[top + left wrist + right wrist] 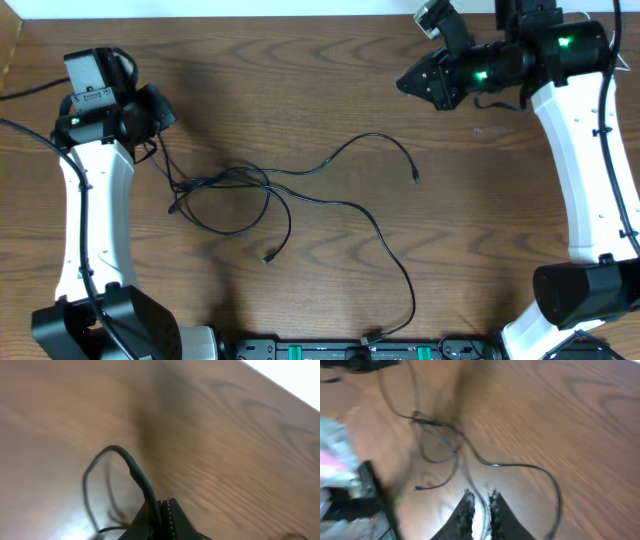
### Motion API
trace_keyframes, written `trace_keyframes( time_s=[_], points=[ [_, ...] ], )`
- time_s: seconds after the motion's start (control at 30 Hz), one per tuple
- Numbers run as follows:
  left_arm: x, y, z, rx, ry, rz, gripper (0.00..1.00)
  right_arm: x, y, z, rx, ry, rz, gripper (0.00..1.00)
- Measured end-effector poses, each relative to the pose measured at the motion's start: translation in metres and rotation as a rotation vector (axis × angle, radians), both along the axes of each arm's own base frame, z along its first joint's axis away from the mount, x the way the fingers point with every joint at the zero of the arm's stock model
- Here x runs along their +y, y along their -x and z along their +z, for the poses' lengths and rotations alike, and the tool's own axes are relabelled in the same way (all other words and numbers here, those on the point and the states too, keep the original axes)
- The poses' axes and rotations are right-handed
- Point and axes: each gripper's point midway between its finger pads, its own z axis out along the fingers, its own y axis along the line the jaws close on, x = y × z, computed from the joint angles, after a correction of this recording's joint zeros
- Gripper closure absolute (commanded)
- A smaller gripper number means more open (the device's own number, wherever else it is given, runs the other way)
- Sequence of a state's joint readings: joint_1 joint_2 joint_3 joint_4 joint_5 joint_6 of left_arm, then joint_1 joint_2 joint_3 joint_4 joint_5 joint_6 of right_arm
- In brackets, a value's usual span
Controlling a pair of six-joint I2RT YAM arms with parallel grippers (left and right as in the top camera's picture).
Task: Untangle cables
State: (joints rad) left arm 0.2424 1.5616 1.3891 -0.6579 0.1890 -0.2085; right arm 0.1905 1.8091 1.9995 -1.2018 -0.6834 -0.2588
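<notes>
Thin black cables (235,190) lie in a loose tangle left of the table's middle. One strand arcs right to a plug end (416,181); another ends at a small plug (268,259); a third runs toward the front edge. My left gripper (166,114) is at the tangle's upper left. In the left wrist view it (162,504) is shut on a black cable (135,472) that loops up from the jaws. My right gripper (404,82) hovers at the back right, away from the cables. Its jaws (480,494) stand narrowly open and empty, with the tangle (437,435) on the table beyond them.
A black strip of equipment (340,350) lines the front edge, where one strand ends. A thicker black arm lead (20,130) trails off at the far left. The table's back edge (300,10) is close behind both grippers.
</notes>
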Motion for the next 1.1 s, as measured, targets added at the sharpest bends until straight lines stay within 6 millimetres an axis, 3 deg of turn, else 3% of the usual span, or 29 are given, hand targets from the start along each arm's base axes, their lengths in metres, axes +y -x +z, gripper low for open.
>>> trace_keyframes(
  time_s=[0.13,0.3,0.4,0.43,0.47,0.6,0.8,1.1],
  points=[
    [-0.035,-0.014,0.035,-0.154,0.061,-0.157,0.93,0.000,-0.006,-0.007,0.022,0.041,-0.067,0.83],
    [-0.068,-0.011,0.118,-0.425,0.164,-0.257,0.93,0.024,-0.008,-0.023,0.051,0.054,-0.040,0.80],
    [-0.081,-0.001,0.155,-0.522,0.250,-0.274,0.92,0.043,-0.006,-0.035,0.075,0.054,-0.003,0.66],
    [-0.084,0.001,0.160,-0.534,0.267,-0.279,0.93,0.049,-0.007,-0.038,0.072,0.052,0.009,0.55],
    [-0.092,0.006,0.167,-0.547,0.311,-0.307,0.93,0.060,-0.008,-0.041,0.065,0.048,0.027,0.51],
    [-0.111,0.015,0.172,-0.531,0.427,-0.378,0.92,0.111,-0.003,-0.048,0.014,0.013,0.133,0.47],
    [-0.129,0.025,0.179,-0.514,0.542,-0.451,0.93,0.167,0.011,-0.059,-0.025,-0.024,0.251,0.46],
    [-0.139,0.033,0.182,-0.488,0.626,-0.481,0.93,0.218,0.000,-0.126,-0.008,-0.040,0.328,0.44]
  ],
)
